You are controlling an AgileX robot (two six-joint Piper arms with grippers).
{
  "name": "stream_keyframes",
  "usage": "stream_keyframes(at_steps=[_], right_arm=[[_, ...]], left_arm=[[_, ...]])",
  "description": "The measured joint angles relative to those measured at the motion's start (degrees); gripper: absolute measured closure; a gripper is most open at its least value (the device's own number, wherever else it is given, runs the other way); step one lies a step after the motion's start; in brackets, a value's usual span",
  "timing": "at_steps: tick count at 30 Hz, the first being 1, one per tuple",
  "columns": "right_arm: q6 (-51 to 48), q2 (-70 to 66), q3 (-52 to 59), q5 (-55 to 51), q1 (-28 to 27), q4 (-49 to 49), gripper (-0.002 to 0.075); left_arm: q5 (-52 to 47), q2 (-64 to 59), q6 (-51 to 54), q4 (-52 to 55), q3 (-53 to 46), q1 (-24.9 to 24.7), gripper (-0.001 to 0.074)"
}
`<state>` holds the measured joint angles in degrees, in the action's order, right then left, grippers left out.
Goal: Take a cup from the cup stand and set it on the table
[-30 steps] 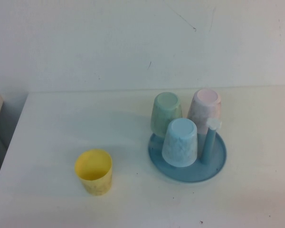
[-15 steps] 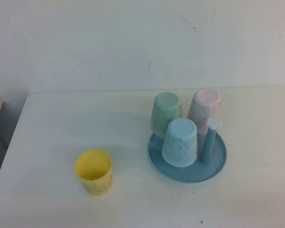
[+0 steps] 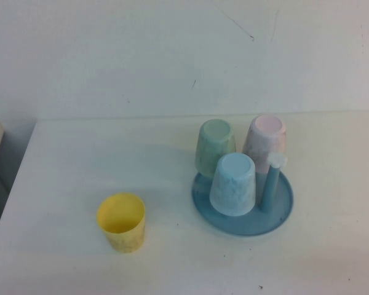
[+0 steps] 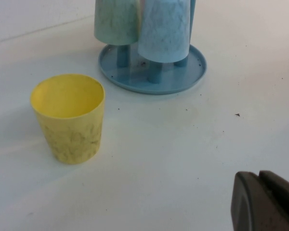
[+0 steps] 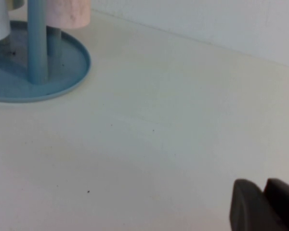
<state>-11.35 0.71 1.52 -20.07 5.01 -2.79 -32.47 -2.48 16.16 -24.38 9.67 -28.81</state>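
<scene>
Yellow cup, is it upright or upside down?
Upright: the yellow cup stands mouth-up on the table, clear of both grippers.

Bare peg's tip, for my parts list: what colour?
White tip on a blue peg; clearest in the high view.

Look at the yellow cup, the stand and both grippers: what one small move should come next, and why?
Probably none beyond keeping both arms parked. The yellow cup stands upright on the table, well apart from the cup stand, one peg bare. The left gripper and right gripper show only at their wrist views' edges, holding nothing, so the task looks done.
</scene>
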Motion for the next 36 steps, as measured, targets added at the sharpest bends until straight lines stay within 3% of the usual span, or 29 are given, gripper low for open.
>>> stream_keyframes(at_steps=[10, 15, 20, 28, 36], right_arm=[[0.00, 0.00, 0.00, 0.00, 0.00, 0.00, 0.0664], [0.00, 0.00, 0.00, -0.10, 0.00, 0.00, 0.0664], [0.00, 0.00, 0.00, -0.04, 0.00, 0.00, 0.0664], [0.00, 0.00, 0.00, -0.04, 0.00, 0.00, 0.0664], [0.00, 0.00, 0.00, -0.13, 0.00, 0.02, 0.0664]], left_arm=[[0.24, 0.00, 0.00, 1.29, -0.18, 0.00, 0.0737], [8.61, 0.00, -2.38, 10.04, -3.46, 1.35, 0.0737], [18.35, 0.00, -6.21, 13.35, -9.39, 10.24, 0.0737], [19.48, 2.03, -9.34, 15.15, -11.21, 25.90, 0.0737], [14.17, 3.11, -9.94, 16.62, -11.21, 30.15, 0.0737]])
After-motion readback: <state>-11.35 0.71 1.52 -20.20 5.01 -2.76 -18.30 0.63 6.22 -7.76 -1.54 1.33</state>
